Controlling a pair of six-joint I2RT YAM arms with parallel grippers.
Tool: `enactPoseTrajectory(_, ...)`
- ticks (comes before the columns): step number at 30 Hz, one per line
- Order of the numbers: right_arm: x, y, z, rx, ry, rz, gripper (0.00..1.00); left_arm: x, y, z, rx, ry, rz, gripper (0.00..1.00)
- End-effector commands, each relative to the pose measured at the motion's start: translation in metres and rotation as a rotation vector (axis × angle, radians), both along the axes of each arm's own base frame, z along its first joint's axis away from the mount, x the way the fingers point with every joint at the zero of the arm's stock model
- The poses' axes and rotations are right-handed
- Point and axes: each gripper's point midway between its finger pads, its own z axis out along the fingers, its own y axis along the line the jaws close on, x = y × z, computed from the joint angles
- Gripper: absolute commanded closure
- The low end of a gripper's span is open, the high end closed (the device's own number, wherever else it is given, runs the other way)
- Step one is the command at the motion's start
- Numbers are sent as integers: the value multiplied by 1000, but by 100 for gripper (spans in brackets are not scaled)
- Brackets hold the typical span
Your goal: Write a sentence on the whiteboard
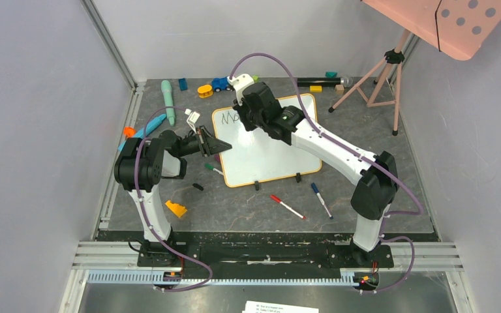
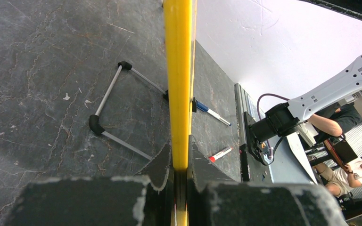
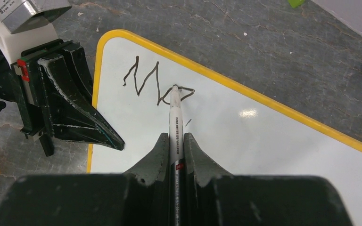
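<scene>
Pinched tight in my right gripper (image 3: pixel 174 141) was a marker (image 3: pixel 174 113), its tip touching the whiteboard (image 3: pixel 264 155) at the end of the sentence (image 3: pixel 146 80), a wobbly "M" and one more letter in the board's upper-left corner. My left gripper (image 2: pixel 180 157) was clamped on the board's yellow left edge. The board lay mid-frame in the top view on the dark table (image 1: pixel 248 208), with a red pen (image 1: pixel 288 207) and a blue pen (image 1: pixel 321 199) below it.
</scene>
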Motion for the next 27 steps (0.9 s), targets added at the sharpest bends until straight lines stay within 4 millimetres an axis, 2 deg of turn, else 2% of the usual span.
enactPoseTrajectory(1, 5, 4, 28, 85, -71, 27, 100, 7, 1, 6, 29, -181, 16, 98)
enactPoseTrajectory(6, -5, -5, 38, 174, -113, 54, 100, 7, 1, 6, 29, -181, 16, 98)
enactPoseTrajectory(11, -10, -17, 44, 173, -146, 45, 100, 7, 1, 7, 29, -182, 14, 98)
enactPoseTrajectory(19, -19, -41, 40, 158, -167, -9, 100, 6, 1, 7, 30, -185, 14, 98)
enactPoseTrajectory(27, -23, -55, 38, 161, -165, -66, 100, 8, 1, 6, 28, -179, 15, 98)
